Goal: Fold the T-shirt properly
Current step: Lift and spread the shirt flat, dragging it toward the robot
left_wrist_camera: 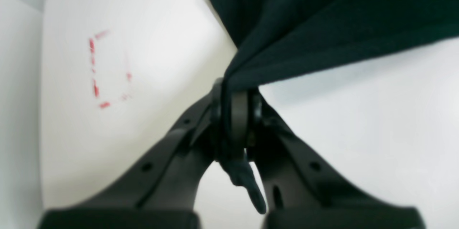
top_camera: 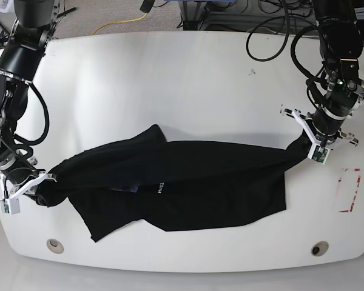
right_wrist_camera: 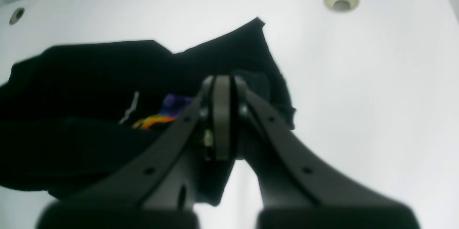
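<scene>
The T-shirt [top_camera: 182, 182] is stretched across the bench [top_camera: 170, 73], its long axis running between both grips; the left fingers [left_wrist_camera: 235, 114] are pinched on one bunched end; the right fingers [right_wrist_camera: 222, 114] are clamped on the other, neither arm nearer.

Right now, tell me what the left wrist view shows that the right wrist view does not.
Only the left wrist view shows the red dashed rectangle on the table and the left gripper shut on taut cloth. Only the right wrist view shows the print's orange and purple and the right gripper, also shut. Both show the black T-shirt.
</scene>
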Available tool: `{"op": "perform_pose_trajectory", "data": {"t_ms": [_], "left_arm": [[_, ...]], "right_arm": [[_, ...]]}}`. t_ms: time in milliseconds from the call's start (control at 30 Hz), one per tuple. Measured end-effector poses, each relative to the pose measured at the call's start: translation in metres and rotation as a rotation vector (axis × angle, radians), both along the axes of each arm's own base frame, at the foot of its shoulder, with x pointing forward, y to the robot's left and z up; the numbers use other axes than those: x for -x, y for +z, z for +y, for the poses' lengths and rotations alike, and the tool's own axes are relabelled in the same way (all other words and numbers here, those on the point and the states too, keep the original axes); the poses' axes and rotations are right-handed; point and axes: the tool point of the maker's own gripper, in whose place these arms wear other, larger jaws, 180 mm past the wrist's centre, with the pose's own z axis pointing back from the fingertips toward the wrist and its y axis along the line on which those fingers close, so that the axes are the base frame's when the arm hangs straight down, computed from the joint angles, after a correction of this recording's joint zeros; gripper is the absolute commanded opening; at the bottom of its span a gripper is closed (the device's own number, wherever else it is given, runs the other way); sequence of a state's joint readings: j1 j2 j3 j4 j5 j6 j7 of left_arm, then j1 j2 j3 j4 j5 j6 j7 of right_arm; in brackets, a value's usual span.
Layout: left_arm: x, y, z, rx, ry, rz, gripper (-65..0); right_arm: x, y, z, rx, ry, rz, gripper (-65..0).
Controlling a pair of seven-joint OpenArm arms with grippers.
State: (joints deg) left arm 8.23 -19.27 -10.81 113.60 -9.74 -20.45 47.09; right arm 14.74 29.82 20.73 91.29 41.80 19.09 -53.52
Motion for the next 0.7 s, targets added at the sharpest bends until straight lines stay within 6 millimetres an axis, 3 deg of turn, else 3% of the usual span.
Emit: {"op": "perform_pose_trajectory", "data": {"t_ms": [333, 467, 700], "left_arm": [[0.040, -0.039, 0.004, -0.011, 0.005, 0.133, -65.0], [0.062, -0.056, 0.006, -0.015, 0.003, 0.199, -65.0], [0.088, -0.065, 0.034, -0.064, 0.050, 0.260, -65.0]], "right_arm": [[0.053, -0.057, -0.007, -0.050, -0.071, 0.113, -65.0], [0.073, -0.067, -0.008, -0.058, -0.092, 0.136, -65.0], [0.108, -0.085, -0.010, -0.117, -0.160, 0.187, -65.0]]}}
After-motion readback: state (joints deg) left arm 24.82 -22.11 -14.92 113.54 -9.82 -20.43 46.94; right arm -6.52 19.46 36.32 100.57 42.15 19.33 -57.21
